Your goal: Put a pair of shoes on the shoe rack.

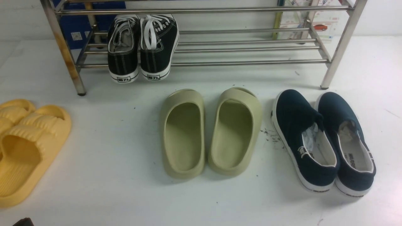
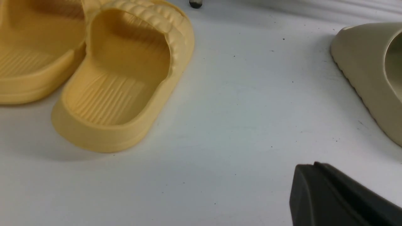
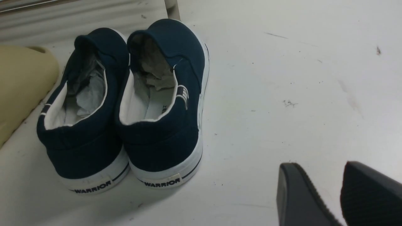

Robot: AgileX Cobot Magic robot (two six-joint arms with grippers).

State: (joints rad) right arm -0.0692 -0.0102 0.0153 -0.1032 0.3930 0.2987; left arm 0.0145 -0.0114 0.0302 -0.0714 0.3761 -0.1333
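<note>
The two black canvas sneakers, left one (image 1: 123,47) and right one (image 1: 158,44), stand side by side on the lower bars of the steel shoe rack (image 1: 245,62), at its left end, heels toward me and overhanging the front bar. The rack's left front leg (image 1: 67,53) is rust-stained. My left gripper (image 2: 314,164) hangs low over bare table near the yellow slides, fingers pressed together and empty; only a dark corner of it (image 1: 23,222) shows in the front view. My right gripper (image 3: 320,166) is open and empty, over the table beside the navy slip-ons.
Two olive-green slides (image 1: 183,135) lie in the middle in front of the rack. Navy slip-ons (image 1: 301,138) lie at the right, also in the right wrist view (image 3: 157,103). Yellow slides (image 1: 28,147) lie at the left, also in the left wrist view (image 2: 122,81).
</note>
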